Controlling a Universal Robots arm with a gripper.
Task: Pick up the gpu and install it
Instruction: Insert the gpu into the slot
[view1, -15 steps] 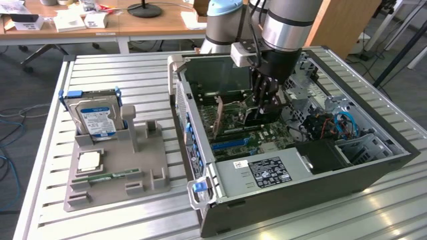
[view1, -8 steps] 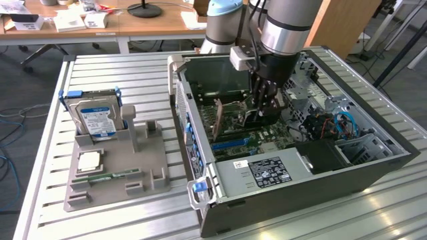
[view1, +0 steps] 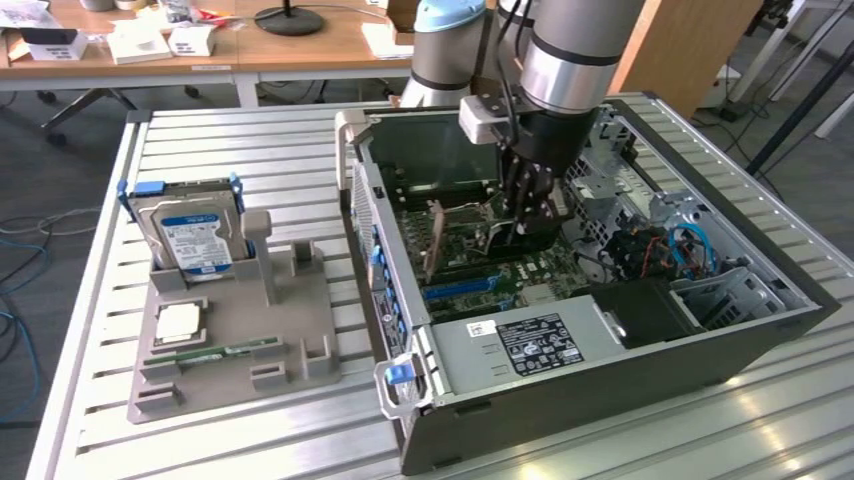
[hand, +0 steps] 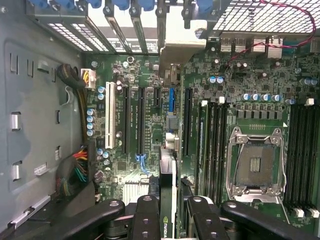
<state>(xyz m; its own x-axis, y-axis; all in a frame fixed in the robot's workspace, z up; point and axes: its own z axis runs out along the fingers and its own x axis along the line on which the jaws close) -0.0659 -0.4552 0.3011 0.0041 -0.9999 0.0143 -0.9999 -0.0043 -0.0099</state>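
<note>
Slatted metal table (view1: 94, 300) carries everything. At the centre of the exterior view the gpu (view1: 437, 245) (hand: 167, 172) stands on edge inside the open computer case (view1: 747, 340), over the motherboard (view1: 534, 285) (hand: 150, 100) slots. The gripper (view1: 523, 228) (hand: 172, 215) clamps its two faces. A power supply (view1: 534, 345) fills the case's lower end. At centre left, a grey holder (view1: 254, 320) keeps a hard drive (view1: 194, 235) upright and a memory stick (view1: 220, 350) flat.

Silver-grey metal cylindrical arm (view1: 571, 55) w/ pale-blue plastic joint cap (view1: 447, 12); thin black cables (view1: 510, 40) run alongside. Small white box-shaped camera housing (view1: 483, 117) at wrist, black collar below. Black metal two-finger gripper (hand: 174, 207): linked bar fingers (hand: 147, 217), round silver pivot screws (hand: 147, 199).
</note>
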